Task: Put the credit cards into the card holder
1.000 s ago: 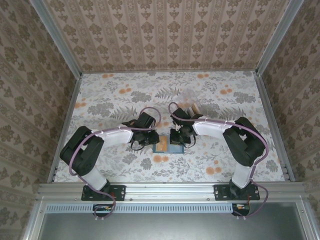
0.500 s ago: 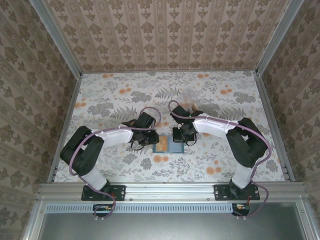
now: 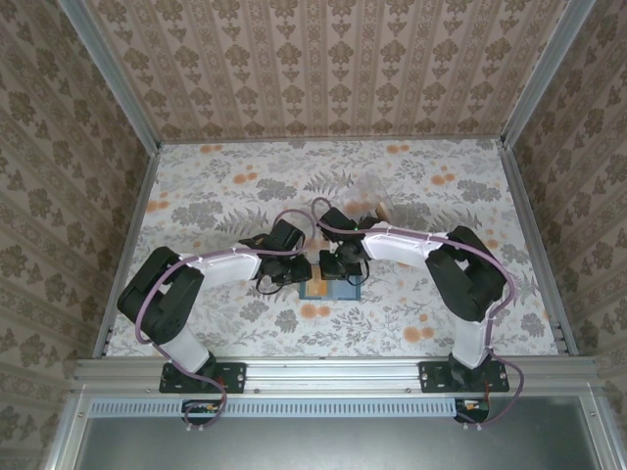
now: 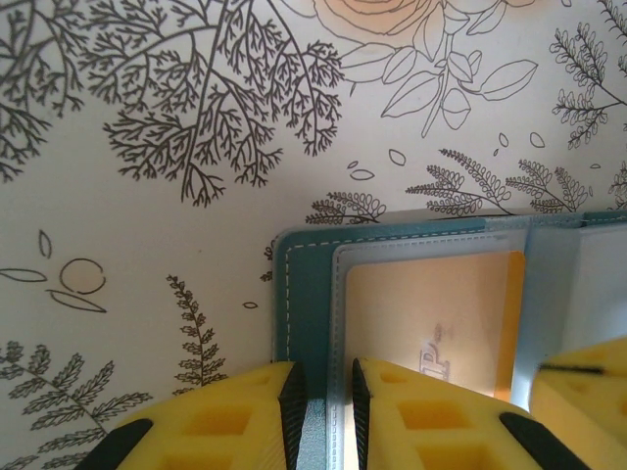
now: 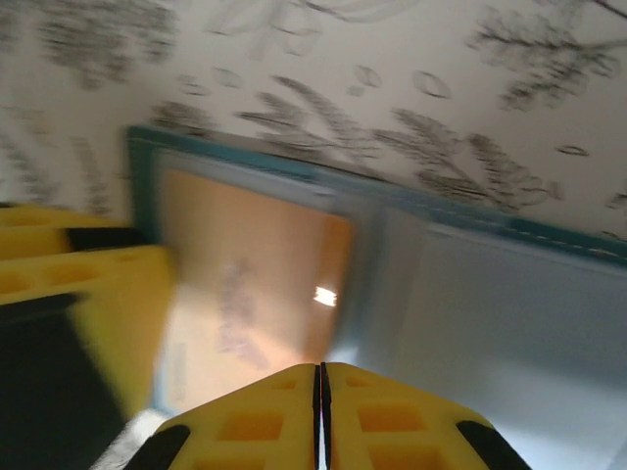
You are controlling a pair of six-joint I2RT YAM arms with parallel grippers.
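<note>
Teal card holder (image 4: 304, 294) lying open, one tan-yellow card (image 4: 431, 313) apparently pocketed, left end effector (image 4: 323, 401) pinching its edge, right end effector (image 5: 320, 411) clenched empty.

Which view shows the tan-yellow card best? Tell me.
Left wrist: the tan-yellow card is sharp, sitting in the open card holder. Right wrist shows it blurred; top external gives a tiny speck between the arms.

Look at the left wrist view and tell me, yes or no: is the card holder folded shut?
No. The card holder lies open on the table, with a tan-yellow card showing in its inner pocket.
</note>
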